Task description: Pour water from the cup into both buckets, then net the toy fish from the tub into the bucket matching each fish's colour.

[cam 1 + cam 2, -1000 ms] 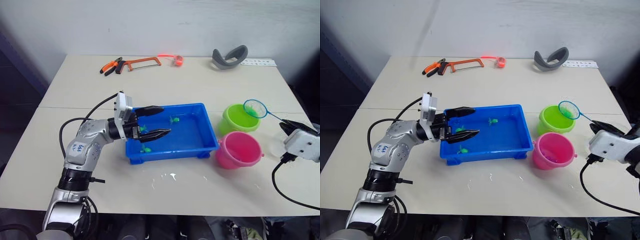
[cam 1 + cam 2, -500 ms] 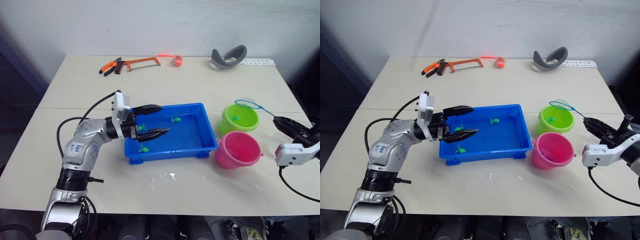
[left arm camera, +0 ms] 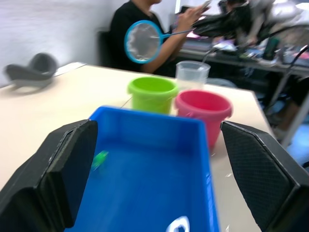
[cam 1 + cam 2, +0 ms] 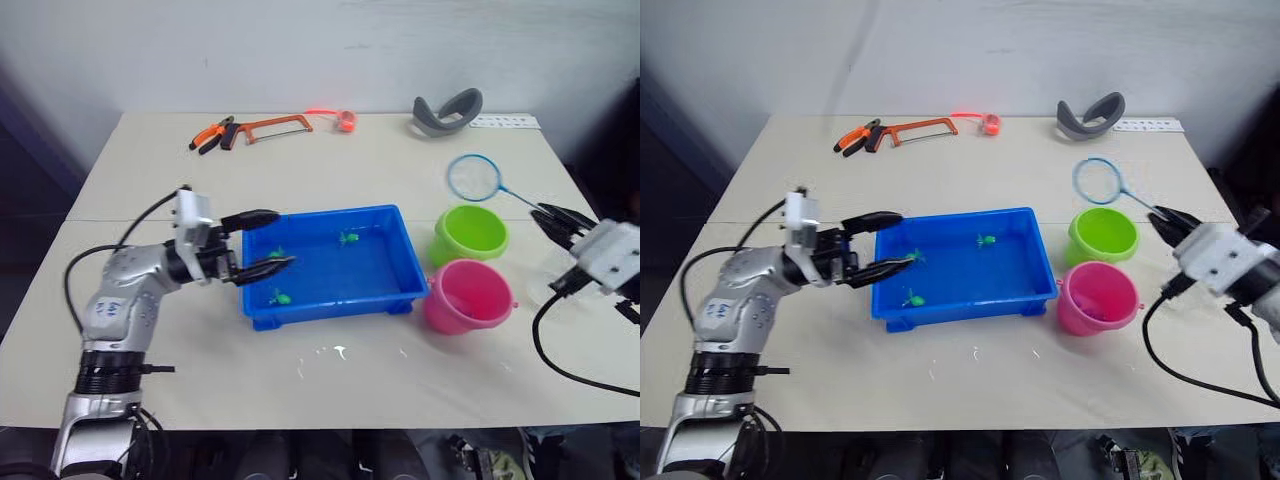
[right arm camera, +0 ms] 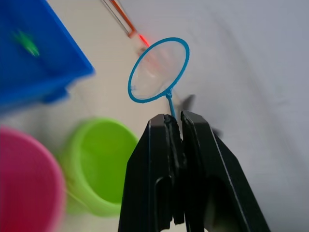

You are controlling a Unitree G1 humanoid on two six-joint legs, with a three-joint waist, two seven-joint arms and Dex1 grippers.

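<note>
The blue tub [image 4: 340, 308] sits mid-table with three green toy fish [image 4: 349, 238] in its water. To its right stand the lime green bucket [image 4: 471, 232] and, nearer, the pink bucket [image 4: 465, 297]. My right gripper [image 4: 552, 216] is shut on the net's thin handle. The blue-rimmed net [image 4: 473, 177] hangs in the air just beyond the green bucket, and its mesh looks empty. My left gripper [image 4: 283, 237] is open over the tub's left end with nothing in it. The clear cup [image 3: 192, 74] stands to the right of the two buckets.
A hacksaw [image 4: 272, 125], orange pliers [image 4: 212, 135], an orange tape roll [image 4: 346, 121], a grey curved headband [image 4: 446, 110] and a white strip [image 4: 505, 122] lie along the far edge. Water spots [image 4: 340, 352] lie before the tub. A person [image 3: 140, 24] sits beyond the table.
My right gripper has swung the net up from over the green bucket to a spot beyond it. My left gripper has drawn back toward the tub's left end.
</note>
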